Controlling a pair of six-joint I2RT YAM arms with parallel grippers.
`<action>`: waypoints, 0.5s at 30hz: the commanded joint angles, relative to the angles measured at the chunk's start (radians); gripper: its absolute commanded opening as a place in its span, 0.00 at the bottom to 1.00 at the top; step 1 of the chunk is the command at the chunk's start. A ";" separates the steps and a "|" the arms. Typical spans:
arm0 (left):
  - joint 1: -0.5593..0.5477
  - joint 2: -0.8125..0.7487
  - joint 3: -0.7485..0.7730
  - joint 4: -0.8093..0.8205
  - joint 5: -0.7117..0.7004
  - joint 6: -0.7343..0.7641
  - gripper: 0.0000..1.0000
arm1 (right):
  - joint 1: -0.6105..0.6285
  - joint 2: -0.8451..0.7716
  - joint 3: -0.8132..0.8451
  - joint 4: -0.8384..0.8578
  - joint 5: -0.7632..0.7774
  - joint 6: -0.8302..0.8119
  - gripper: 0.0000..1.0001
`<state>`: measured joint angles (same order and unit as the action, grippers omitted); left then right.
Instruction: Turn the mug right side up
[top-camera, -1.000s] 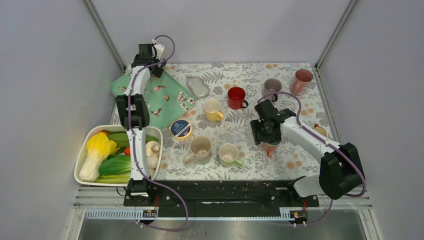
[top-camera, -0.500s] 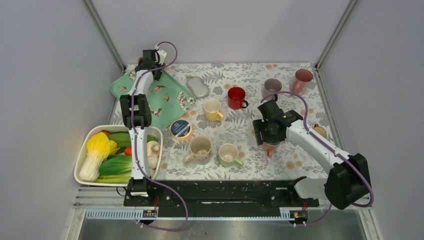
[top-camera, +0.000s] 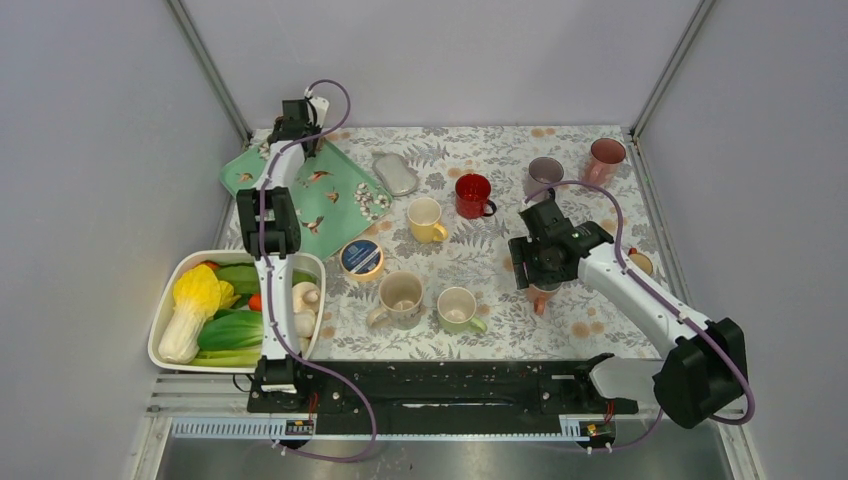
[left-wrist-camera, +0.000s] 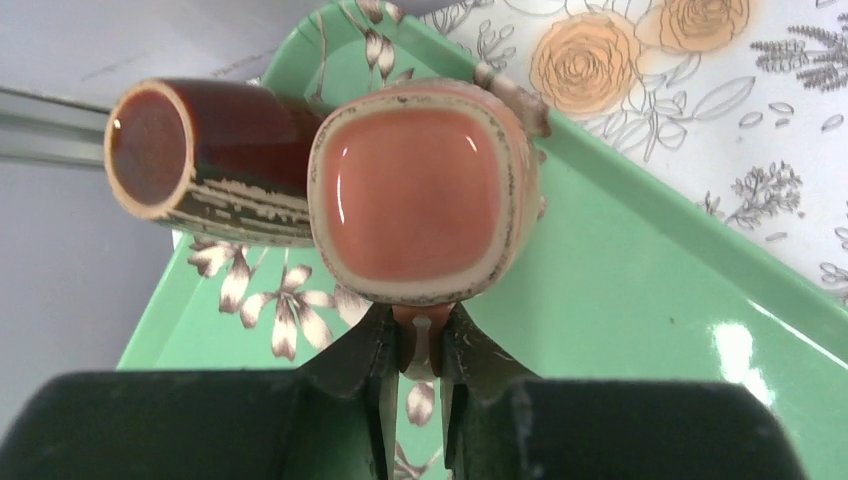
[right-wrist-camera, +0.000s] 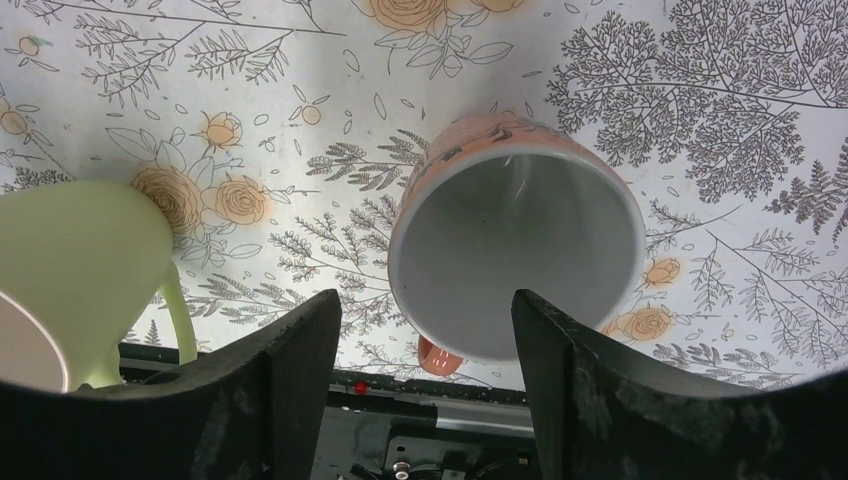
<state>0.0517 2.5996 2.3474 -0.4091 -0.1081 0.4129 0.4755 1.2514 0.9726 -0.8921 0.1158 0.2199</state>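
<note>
Starting nearest, at roughly four o'clock on the surface (top-camera: 510, 335): finds the right end effector (right-wrist-camera: 425, 300) hanging over a peach mug (right-wrist-camera: 515, 250), fingers spread wide to either side and gripping nothing. Looks straight down into that mug's white inside, handle at six o'clock in the wrist view, so reads it as standing mouth up and needing no more. Notes a pale green mug (right-wrist-camera: 80, 260) near it at nine o'clock, mouth up as well in the top view. Moving far out to ten o'clock, onto the green tray (left-wrist-camera: 620, 290): finds the left end effector (left-wrist-camera: 417, 340) pressed together on the handle of a salmon mug (left-wrist-camera: 420, 190), pinching it from both sides, handle at six o'clock. Faces a glossy, squarish end of that mug; cannot tell whether base or mouth, though judges it not upright. Shows a brown mug (left-wrist-camera: 210, 160) lying on its side right beside the salmon one, at ten o'clock in the wrist view; touching or not, cannot tell. Puts the work at the grasp stage for the salmon mug: handle caught, lift and rotation yet to come, with the brown mug probably waiting after that.
</note>
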 joint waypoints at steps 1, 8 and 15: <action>0.003 -0.143 -0.112 0.035 0.032 -0.047 0.00 | -0.003 -0.051 0.036 -0.027 0.025 -0.007 0.73; 0.022 -0.377 -0.328 -0.027 0.234 -0.159 0.00 | -0.004 -0.134 0.051 -0.035 0.011 -0.010 0.73; 0.025 -0.603 -0.474 -0.131 0.424 -0.204 0.00 | -0.002 -0.241 0.052 0.111 -0.200 -0.010 0.73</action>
<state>0.0685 2.1876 1.8778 -0.5446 0.1448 0.2577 0.4755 1.0836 0.9844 -0.9028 0.0570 0.2142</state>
